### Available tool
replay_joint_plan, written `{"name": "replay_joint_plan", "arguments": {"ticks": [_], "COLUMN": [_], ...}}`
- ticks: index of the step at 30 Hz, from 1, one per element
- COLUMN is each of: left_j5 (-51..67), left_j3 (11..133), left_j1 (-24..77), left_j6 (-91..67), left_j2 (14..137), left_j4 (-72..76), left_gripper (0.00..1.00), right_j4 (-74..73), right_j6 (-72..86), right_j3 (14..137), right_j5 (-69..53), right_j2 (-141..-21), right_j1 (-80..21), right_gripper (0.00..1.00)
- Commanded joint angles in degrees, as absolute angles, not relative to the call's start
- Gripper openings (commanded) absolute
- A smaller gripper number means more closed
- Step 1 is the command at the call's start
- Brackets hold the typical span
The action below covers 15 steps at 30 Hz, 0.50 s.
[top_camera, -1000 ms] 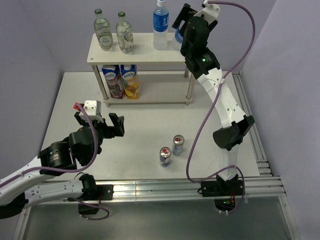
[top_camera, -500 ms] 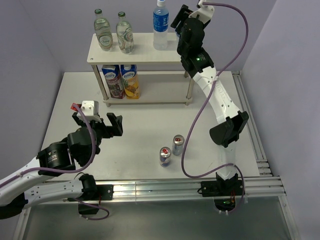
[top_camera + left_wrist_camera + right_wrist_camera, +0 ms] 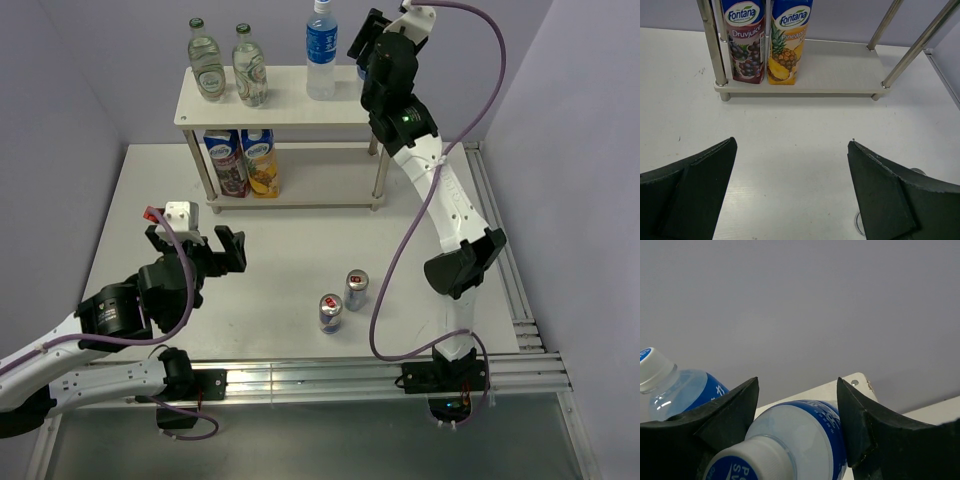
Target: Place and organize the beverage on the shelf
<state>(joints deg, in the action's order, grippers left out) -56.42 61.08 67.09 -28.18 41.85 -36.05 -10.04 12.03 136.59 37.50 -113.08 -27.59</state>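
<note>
Right tool (image 3: 798, 390) clasps a water bottle (image 3: 800, 427) at the shelf (image 3: 290, 105) top board; left tool (image 3: 791, 142) gapes wide, empty, over the desk (image 3: 680, 75).

A cream-white shelf (image 3: 290, 105) holds a blue-labelled water bottle (image 3: 321, 60), purple grape carton (image 3: 744, 45) and yellow pineapple carton (image 3: 788, 42).

right wrist: near bottle (image 3: 800, 427) cut off at the bottom edge, contact with right end effector (image 3: 798, 382) unclear | far bottle (image 3: 687, 390) half hidden behind a finger | left wrist: grape carton (image 3: 745, 45) and pineapple carton (image 3: 788, 45) tops cut off | top: left can (image 3: 331, 313) and right can (image 3: 356, 290) print too small to read
</note>
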Motion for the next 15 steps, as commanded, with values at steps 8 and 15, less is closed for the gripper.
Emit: {"name": "replay_joint_plan", "arguments": {"ticks": [8, 15], "left_j5": [-57.7, -58.1], "left_j3": [61.2, 61.3], "left_j1": [67.2, 67.3], "left_j6": [-29.5, -29.5], "left_j2": [41.7, 42.1], "left_j4": [-37.7, -38.1], "left_gripper": [0.99, 0.99], "right_j4": [-7.5, -6.9], "right_j6": [12.0, 12.7], "right_j3": [141.3, 142.0], "right_j5": [36.6, 36.9], "right_j2": [-105.1, -105.4], "right_j1": [-28.7, -28.8], "right_gripper": [0.0, 0.07]}}
